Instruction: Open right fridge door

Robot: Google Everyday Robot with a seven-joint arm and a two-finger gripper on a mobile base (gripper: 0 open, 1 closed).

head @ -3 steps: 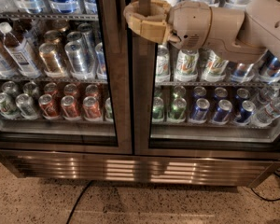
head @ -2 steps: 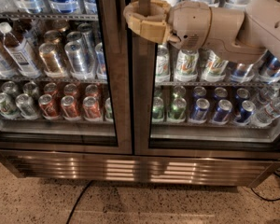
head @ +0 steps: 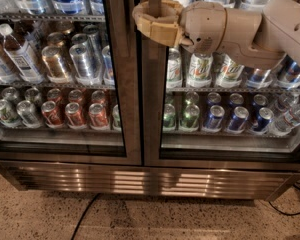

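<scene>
At the upper middle of my view, the tan two-finger gripper (head: 153, 18) sits on the left edge of the right fridge door (head: 151, 124), a tall glass-paned door in a dark brushed-metal frame that fills the right half of the picture. I see its curved fingers (head: 140, 24) wrapped around the vertical metal bar on that edge, closed on it so the bar passes through the ring they form. The beige, rounded arm (head: 250, 29) reaches in from the upper right and crosses in front of the glass. The door looks flush with its twin, the left glass door (head: 131, 109), with only a thin dark seam between the two frames. Behind the right pane I make out green-and-white cans (head: 200, 71) on the middle shelf, partly hidden by the arm, and below them a row of blue cans (head: 215, 118) with a couple of green ones (head: 190, 116) just beside them. Behind the left pane stand red and copper cans (head: 75, 114) and a brown bottle with a white cap (head: 17, 54). Under both doors runs a slatted steel grille (head: 150, 181), and a black cable (head: 85, 216) trails over the speckled floor (head: 200, 221) below it.
</scene>
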